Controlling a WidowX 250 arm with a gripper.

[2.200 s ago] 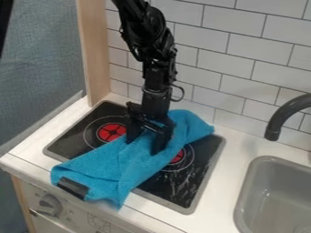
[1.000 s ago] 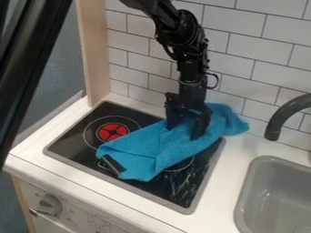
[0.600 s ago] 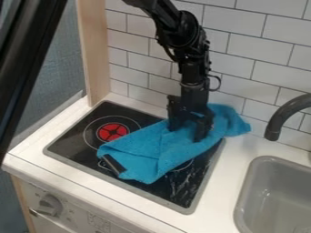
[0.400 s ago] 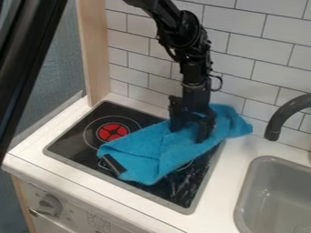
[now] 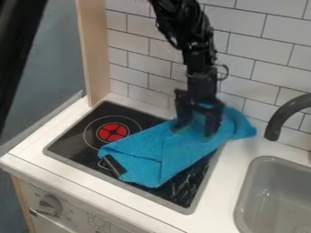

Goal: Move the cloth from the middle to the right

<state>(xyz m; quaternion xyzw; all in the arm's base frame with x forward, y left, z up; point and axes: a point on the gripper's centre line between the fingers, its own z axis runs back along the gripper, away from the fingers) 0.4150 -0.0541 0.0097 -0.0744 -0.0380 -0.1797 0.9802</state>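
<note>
The black arm [image 5: 182,22] enters from the far edge and slants slightly rightward to a nearly upright wrist [image 5: 201,73]. Its gripper [image 5: 194,132] hangs down right of centre, with the two fingers [image 5: 212,125] spread apart, side by side, tips pointing downward.
</note>
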